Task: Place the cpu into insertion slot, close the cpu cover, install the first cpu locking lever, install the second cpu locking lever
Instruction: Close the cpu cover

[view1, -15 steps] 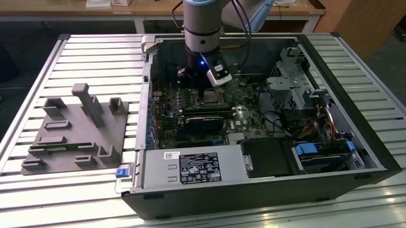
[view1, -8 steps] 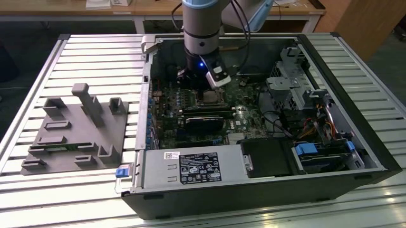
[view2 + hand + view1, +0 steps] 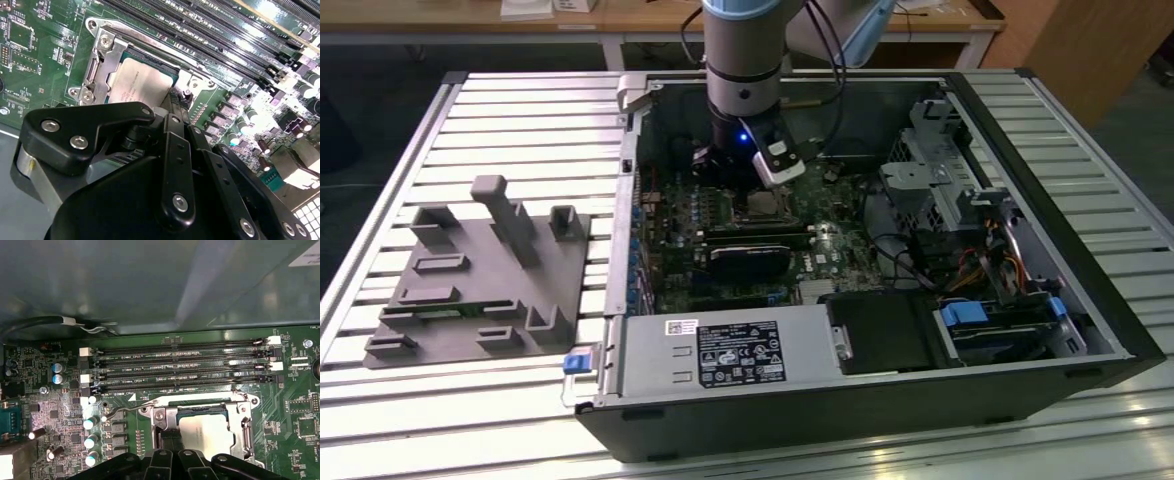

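Note:
The cpu (image 3: 136, 82) lies flat in the insertion slot (image 3: 761, 205), its dull silver top showing through the window of the cpu cover (image 3: 102, 62). The cover frame (image 3: 242, 427) is down around the chip (image 3: 205, 432). A thin wire locking lever (image 3: 125, 409) runs out from one corner of the socket, and a second rod (image 3: 150, 42) lies along the side next to the memory slots. My gripper (image 3: 771, 178) hangs just above the socket's edge inside the open computer case. Its black body (image 3: 165, 170) hides part of the socket in both wrist views.
Long memory slots (image 3: 175, 367) run beside the socket. A black module (image 3: 750, 262) and a grey labelled power-supply box (image 3: 720, 352) sit nearer the case front. Drive bays and cables (image 3: 981, 315) crowd the exterior view's right. A grey fixture (image 3: 480, 275) stands on the slatted table.

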Available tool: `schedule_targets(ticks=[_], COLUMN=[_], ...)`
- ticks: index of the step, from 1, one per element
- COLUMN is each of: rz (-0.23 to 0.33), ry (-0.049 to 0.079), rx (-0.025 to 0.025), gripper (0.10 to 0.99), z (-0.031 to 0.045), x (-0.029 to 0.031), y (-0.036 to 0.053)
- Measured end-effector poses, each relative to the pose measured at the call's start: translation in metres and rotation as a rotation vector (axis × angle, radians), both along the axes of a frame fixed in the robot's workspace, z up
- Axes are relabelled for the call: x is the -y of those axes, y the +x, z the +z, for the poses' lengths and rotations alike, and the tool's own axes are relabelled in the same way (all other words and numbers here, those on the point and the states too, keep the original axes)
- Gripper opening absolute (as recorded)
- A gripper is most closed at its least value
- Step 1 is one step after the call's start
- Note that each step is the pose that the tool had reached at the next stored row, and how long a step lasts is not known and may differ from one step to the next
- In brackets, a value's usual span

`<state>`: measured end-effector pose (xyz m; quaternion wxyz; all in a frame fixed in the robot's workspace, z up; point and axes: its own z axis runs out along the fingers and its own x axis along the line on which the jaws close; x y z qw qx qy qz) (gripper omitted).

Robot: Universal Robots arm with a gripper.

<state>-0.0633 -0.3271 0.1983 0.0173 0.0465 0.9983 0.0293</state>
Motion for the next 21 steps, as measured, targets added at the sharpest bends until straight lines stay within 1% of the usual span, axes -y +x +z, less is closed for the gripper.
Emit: schedule_targets(ticks=[8,12,17,21], rz=[0.000,0.000,0.000,0.000], ry=[0.000,0.001,0.000,0.000], rx=[0.0000,0.0007,0.0001,0.0001], gripper=[0.106,0.106,0.106,0.106], z=[-0.0007,0.0002,0.0047,0.0112], x=[0.0000,-0.0001,0.0000,0.0000], y=[0.0000,0.0001,0.0000,0.0000])
